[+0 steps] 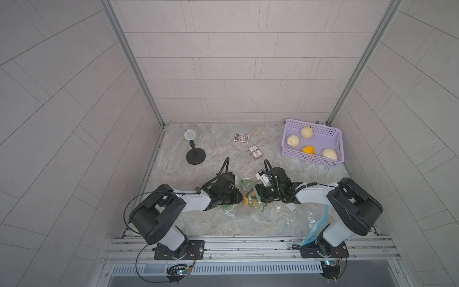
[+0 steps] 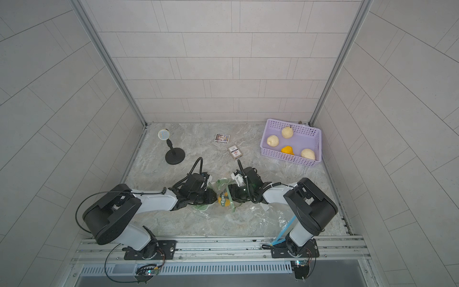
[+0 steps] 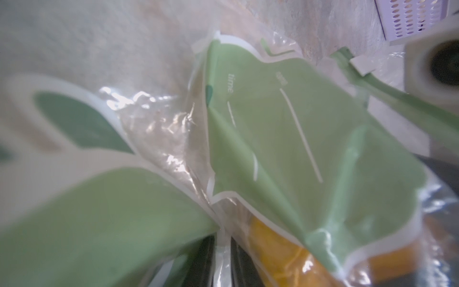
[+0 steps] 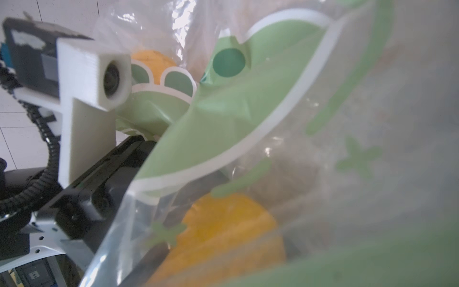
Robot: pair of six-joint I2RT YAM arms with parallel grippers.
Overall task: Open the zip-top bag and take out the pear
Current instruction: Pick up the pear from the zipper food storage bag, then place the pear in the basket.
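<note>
grey marbled desk: left fingers pinch the clear green-printed zip-top plastic bag; right fingers: cannot tell; yellow pear lies between them.

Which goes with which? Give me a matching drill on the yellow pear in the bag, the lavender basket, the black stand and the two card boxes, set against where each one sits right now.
Things:
1. yellow pear
2. lavender basket
3. black stand
4. card boxes

Places:
A. far left part of the table
B. inside the zip-top bag, on the near middle
C. far right corner
D. lying flat, between the stand and the basket

Pairs: 1-B, 2-C, 3-A, 4-D
</note>
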